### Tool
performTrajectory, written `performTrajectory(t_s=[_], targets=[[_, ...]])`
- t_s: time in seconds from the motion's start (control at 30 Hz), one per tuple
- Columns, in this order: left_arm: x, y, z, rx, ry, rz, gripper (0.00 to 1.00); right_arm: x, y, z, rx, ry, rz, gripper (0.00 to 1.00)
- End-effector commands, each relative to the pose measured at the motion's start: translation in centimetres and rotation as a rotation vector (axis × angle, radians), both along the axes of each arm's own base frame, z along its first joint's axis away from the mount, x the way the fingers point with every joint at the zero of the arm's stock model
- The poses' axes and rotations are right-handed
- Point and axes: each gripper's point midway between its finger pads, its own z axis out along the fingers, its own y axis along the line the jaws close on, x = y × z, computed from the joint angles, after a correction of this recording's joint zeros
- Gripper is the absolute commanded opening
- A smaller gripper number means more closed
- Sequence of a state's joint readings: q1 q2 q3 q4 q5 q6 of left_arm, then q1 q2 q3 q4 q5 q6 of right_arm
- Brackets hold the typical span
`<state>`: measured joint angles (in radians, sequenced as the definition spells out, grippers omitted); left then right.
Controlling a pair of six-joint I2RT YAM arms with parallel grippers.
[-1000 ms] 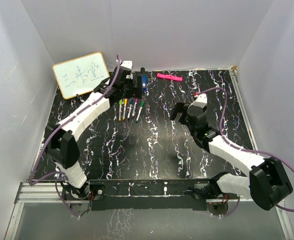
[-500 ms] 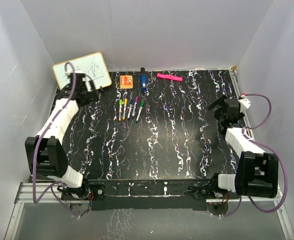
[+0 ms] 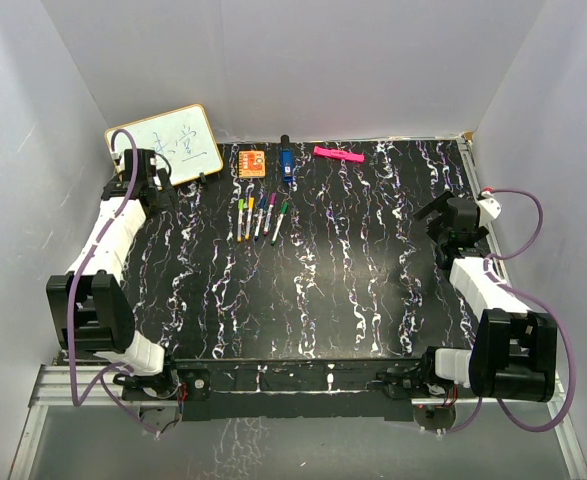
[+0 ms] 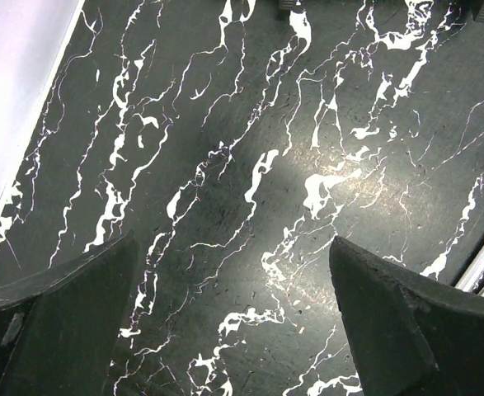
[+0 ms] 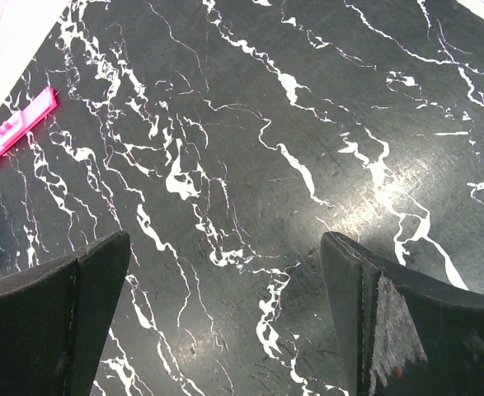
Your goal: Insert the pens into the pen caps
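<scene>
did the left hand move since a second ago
Yes. The left hand went left, away from the orange block, and now sits by the whiteboard lower edge.

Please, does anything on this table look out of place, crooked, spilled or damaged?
Nothing stands out. The pens lie side by side in a row, and the orange block and pink bar sit near the far edge. No spill or damage shows.
</scene>
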<state>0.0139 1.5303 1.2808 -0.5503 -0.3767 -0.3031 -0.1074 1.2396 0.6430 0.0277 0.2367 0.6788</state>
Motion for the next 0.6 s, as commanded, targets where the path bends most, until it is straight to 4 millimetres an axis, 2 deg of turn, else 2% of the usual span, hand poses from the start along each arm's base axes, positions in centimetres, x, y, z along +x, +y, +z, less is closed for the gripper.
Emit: performTrajectory(t_s=[0.0,0.57], targets=[[0.11,-0.21,2.27,-0.006,-0.063,-0.01,0.98,0.54,0.09,0.96,-0.002,-0.037,0.011,0.98],[0.19,-0.22,3.18,-0.033,-0.113,0.042,0.98,0.73,0.48,1.13,0.001,-0.042,0.034,0.98]])
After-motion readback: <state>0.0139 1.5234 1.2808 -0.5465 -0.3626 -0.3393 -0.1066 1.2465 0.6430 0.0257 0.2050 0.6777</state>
